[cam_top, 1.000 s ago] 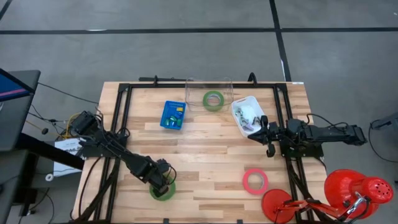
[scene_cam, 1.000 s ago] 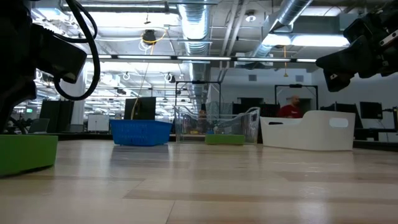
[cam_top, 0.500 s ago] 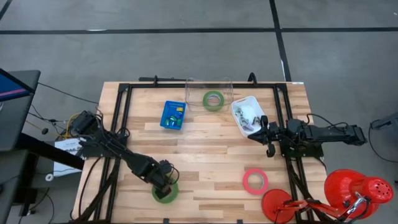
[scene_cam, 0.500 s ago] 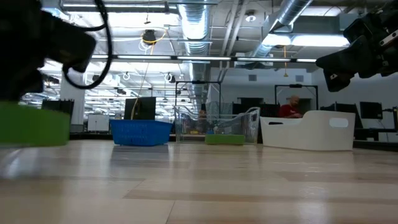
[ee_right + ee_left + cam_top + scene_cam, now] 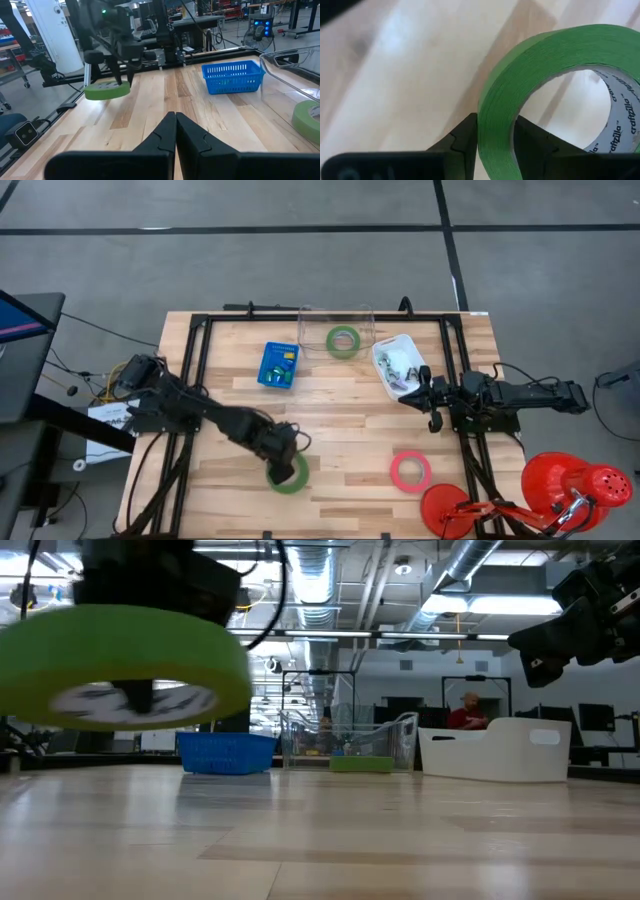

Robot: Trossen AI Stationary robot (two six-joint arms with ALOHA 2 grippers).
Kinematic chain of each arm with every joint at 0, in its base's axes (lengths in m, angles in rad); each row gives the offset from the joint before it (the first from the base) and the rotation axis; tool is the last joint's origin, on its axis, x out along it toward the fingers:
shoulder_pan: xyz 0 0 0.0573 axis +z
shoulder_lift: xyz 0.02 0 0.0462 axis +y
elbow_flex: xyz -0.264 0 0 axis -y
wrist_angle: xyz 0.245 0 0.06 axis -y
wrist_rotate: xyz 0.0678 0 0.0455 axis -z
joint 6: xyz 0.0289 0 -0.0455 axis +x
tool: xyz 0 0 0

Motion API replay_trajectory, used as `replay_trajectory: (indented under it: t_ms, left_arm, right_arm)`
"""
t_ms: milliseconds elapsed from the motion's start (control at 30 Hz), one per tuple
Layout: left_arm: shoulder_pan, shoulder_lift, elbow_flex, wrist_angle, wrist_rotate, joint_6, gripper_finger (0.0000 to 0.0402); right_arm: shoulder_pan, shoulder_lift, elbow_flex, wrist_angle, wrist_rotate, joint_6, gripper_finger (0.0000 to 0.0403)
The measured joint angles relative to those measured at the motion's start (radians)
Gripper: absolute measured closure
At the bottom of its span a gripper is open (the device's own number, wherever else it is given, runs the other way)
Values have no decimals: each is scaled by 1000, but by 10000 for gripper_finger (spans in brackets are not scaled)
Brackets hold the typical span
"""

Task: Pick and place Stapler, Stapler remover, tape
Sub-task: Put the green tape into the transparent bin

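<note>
My left gripper point(image 5: 281, 459) is shut on a green roll of tape point(image 5: 289, 474) near the table's front middle. The roll also shows in the low view point(image 5: 120, 665) and the right wrist view point(image 5: 106, 90), above the boards. A second green tape point(image 5: 343, 340) lies flat in a clear bin at the far edge. A pinkish-red tape point(image 5: 410, 470) lies flat at the front right. My right gripper point(image 5: 408, 394) waits shut and level at the right, by the white tray. Small items lie in the blue basket and the white tray; which are the stapler and stapler remover I cannot tell. My left gripper pinches the green roll's wall point(image 5: 495, 131), one finger point(image 5: 532, 142) inside the open centre and one finger point(image 5: 462, 137) outside. The fingers come from above, slanting steeply down. The roll hangs below them, lifted clear of the table and close to level point(image 5: 120, 665).
A blue basket point(image 5: 278, 365) stands at the far left of centre, a clear bin point(image 5: 336, 330) at the far middle and a white tray point(image 5: 395, 365) to its right. A red object point(image 5: 560, 490) sits off the front right corner. Bare boards lie across the middle.
My left gripper has risen and swung toward the table's right, carrying the green roll. The roll lay flat on the boards near the front left. It now hangs clear of the table, closer to the front middle. The right arm has kept still.
</note>
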Motion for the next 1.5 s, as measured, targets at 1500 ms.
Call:
replay_trajectory:
  t_ms: [1500]
  left_arm:
    - [723,-291,155,46,52,498,305]
  right_arm:
    - [0,0,0,0,0,0,403]
